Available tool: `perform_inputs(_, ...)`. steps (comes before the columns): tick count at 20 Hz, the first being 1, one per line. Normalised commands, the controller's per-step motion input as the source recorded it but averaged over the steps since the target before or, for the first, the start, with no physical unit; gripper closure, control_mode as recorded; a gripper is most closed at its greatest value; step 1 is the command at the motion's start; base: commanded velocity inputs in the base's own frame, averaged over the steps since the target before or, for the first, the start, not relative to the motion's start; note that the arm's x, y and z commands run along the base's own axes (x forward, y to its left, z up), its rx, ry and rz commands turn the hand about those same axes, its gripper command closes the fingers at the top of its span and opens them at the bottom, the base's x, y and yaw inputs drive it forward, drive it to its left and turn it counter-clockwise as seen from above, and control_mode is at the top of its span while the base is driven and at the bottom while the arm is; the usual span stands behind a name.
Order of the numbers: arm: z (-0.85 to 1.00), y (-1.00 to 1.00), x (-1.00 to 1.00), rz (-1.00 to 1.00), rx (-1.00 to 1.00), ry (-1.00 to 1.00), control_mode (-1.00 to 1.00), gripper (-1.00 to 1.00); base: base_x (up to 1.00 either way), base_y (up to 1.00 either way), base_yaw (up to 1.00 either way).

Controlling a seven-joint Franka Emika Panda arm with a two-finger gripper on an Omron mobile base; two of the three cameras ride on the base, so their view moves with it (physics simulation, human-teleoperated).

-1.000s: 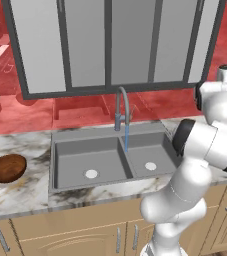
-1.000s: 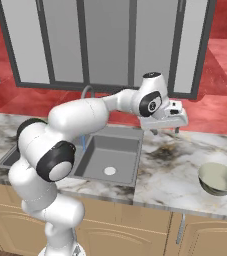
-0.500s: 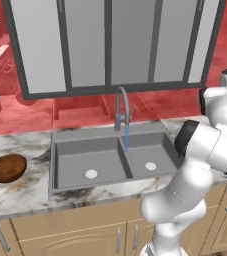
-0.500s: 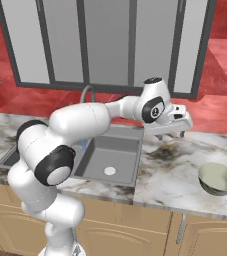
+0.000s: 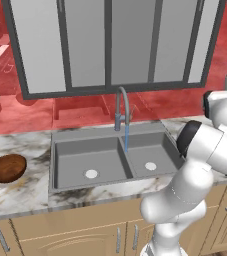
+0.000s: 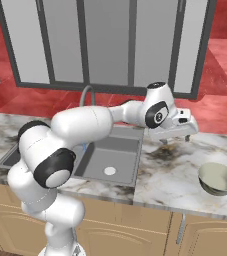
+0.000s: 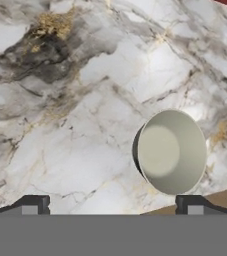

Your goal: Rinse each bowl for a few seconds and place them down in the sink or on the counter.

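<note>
Right base view shows the arm stretched across the sink [image 6: 120, 152] toward the right stretch of the table [image 6: 170, 172], with the tool [image 6: 177, 138] hanging over bare marble, its jaws spread wide and holding nothing. The pale bowl [image 6: 218, 178] sits upright on the table near the front edge, to the right of the tool and apart from it. In the hand view the same bowl [image 7: 171, 151] lies lower right of centre, close to the right fingertip [image 7: 195, 204] and off the line between the two tips, with the wooden cabinet front just past it.

In the left base view the brown bowl [image 5: 6, 168] rests on the table left of the sink, well apart from the arm, and a thin stream of water [image 5: 126, 138] falls from the faucet [image 5: 122, 107] into the right basin.

The step in hand looks like the approach to the pale bowl. The main risk is the offset: if the tool descends from here, one finger could land on the rim or inside wall instead of straddling it, tipping the bowl or skidding it. Since the bowl sits near the table's front edge, a push that way could send it off onto the floor. A thin rim pinch on a glossy curved wall could also slip on the lift, dropping the bowl on its way to the faucet.
</note>
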Motion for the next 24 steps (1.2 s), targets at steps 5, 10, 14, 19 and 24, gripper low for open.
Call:
perform_inputs(5,-0.08,-0.10,-0.06,0.00,0.00,0.00,-1.00,-1.00,0.00,0.00,0.00)
perform_inputs(10,-0.07,-0.10,-0.03,0.01,0.00,0.00,-1.00,-1.00,0.00,0.00,0.00)
perform_inputs(14,-0.07,-0.09,-0.06,0.00,0.00,0.00,-1.00,-1.00,0.00,0.00,0.00)
perform_inputs(19,-0.08,-0.11,-0.06,0.00,0.00,0.00,-1.00,-1.00,0.00,0.00,0.00)
perform_inputs(24,-0.10,-0.12,-0.05,0.00,0.00,0.00,-1.00,-1.00,0.00,0.00,0.00)
